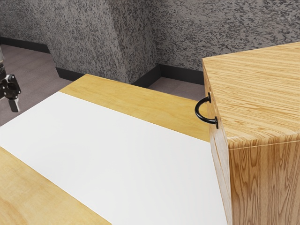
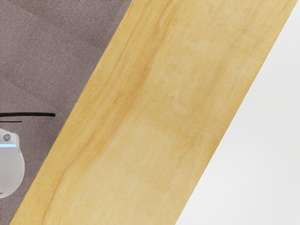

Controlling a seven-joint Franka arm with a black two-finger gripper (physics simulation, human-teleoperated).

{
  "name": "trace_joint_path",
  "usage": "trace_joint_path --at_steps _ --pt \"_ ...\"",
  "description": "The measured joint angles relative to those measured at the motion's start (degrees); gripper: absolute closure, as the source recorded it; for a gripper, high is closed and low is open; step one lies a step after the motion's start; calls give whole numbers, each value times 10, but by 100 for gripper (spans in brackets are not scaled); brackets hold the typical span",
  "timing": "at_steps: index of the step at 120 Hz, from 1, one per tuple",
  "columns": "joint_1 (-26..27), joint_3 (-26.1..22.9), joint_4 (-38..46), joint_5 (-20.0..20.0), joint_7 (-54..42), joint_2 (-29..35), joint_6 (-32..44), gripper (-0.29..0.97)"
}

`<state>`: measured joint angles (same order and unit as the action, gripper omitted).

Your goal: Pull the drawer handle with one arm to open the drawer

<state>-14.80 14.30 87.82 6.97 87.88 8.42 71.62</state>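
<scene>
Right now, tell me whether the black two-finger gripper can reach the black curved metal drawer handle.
Probably yes: the handle faces the gripper across the white tabletop, with nothing standing between them.

**Exterior view.** Drawer cabinet (image 1: 262,89), right of frame: wood with bold, oak-like grain, smooth, low sheen. Handle (image 1: 201,114) on its front: black and smooth; metal or plastic cannot be told. Table (image 1: 140,101): paler wood, faint grain, matt. White panel (image 1: 117,154) across the centre: plain, smooth, matt, without texture. Walls (image 1: 93,33), top of frame: rough, grey, speckled, stone-like finish. Skirting (image 1: 180,74): flat black. Floor (image 1: 28,65), upper left: grey-brown, finely grained, matt.

**Wrist view.** The table's wood shows a soft, washed grain. A rounded white casing (image 2: 9,164) looks smooth and slightly glossy.
</scene>
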Motion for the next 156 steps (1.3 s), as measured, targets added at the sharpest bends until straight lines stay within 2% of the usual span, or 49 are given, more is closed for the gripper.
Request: trace_joint_path --at_steps 74,78,83,91,100,107,117,124,134,145,156 --pt "-1 3 -2 2 -60 0 0 0" --pt "-1 -2 -28 6 -62 1 -1 0" --pt "-3 -31 -92 10 -64 6 -5 0" --pt "22 -106 -177 9 -67 8 -10 0" --pt "66 -186 -185 7 -71 3 -14 0" --pt "128 -210 -161 6 -73 -24 -16 0" --pt "199 -220 -148 1 -76 -59 -16 0" --pt "233 -219 -136 -4 -78 -55 -14 0" --pt "243 -206 -46 -17 -81 11 -13 0" --pt "346 -104 15 -42 -80 103 -28 0" --pt "378 -68 74 -27 -109 153 -14 0"
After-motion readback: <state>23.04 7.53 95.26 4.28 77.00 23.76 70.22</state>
